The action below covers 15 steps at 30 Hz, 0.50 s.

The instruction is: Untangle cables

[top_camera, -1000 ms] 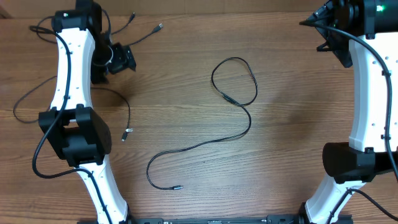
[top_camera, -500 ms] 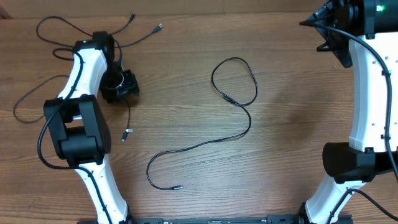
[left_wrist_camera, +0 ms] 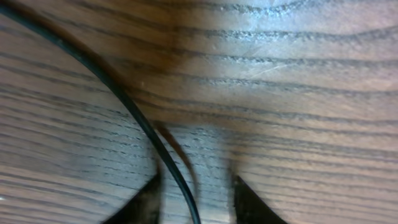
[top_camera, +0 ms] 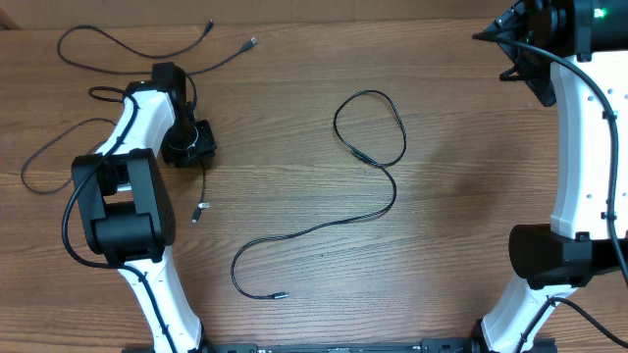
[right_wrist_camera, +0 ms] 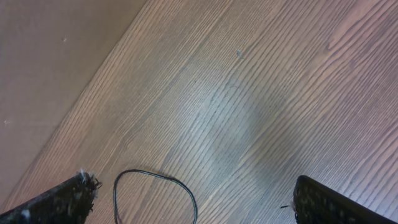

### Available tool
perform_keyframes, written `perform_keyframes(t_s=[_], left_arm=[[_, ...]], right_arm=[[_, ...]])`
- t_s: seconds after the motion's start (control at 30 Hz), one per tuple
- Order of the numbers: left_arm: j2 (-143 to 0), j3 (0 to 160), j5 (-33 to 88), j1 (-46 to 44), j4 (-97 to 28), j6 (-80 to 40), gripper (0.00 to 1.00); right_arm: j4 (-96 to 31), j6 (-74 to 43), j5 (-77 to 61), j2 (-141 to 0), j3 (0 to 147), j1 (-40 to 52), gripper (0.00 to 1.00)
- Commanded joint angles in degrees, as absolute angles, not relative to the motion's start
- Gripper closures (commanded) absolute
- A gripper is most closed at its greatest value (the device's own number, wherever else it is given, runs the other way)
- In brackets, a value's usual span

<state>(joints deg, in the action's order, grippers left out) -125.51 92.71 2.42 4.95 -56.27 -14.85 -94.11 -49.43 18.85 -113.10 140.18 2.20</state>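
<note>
Left gripper tipped low to table
It narrowly straddles a black cable, unclamped; right gripper splayed wide, raised

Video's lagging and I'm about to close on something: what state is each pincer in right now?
Left pincer: open, straddling a black cable, not clamped on it.
Right pincer: open wide, holding nothing.
</note>
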Motion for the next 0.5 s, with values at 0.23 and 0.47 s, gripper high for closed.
perform_keyframes(t_s=[0.23,0.47], left_arm=[[-127.04,94.48,-0.4,3.88,-52.75,-18.44,0.96],[-127.04,111.0,-0.38,9.72,-60.47,-24.84,0.96]], right_arm=[[-93.97,-49.23,19.64,-113.08,140.73,2.07,0.0],[-93.97,-49.23,19.64,-113.08,140.73,2.07,0.0]])
